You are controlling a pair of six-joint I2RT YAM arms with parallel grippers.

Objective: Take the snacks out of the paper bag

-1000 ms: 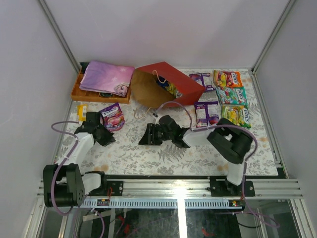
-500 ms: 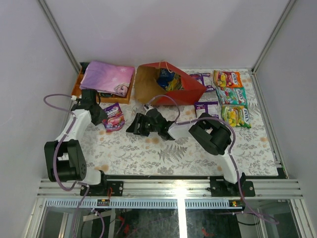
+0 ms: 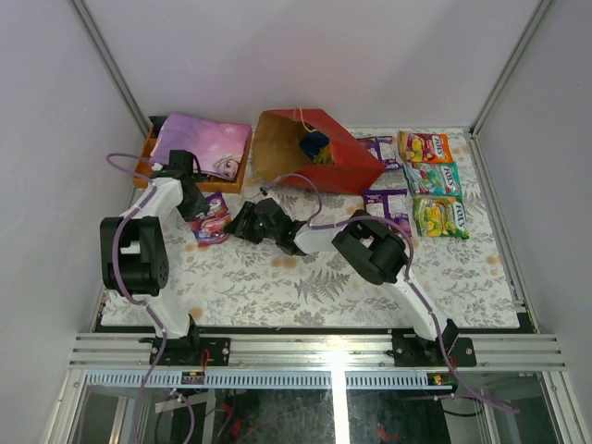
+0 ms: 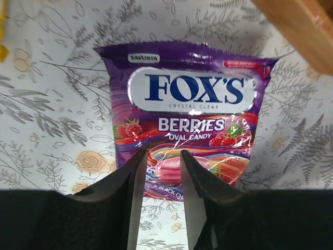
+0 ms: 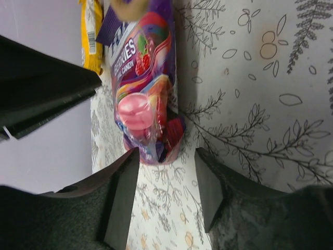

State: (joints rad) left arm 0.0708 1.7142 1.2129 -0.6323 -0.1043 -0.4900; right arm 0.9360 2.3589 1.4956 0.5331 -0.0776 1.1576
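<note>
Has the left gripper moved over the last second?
Yes. The left gripper has travelled away from the table's near edge toward the orange wooden tray, and is now beside the purple Fox's packet.

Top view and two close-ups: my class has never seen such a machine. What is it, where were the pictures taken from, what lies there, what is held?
Two robot arms, bolted to a table, each end in a two-finger pincer. One camera looks down from above; one rides each wrist. On the table lie a paper bag with snacks inside, candy packets, and a tray holding a cloth. The left pincer and right pincer stand open by a purple packet. Nothing is held.
</note>
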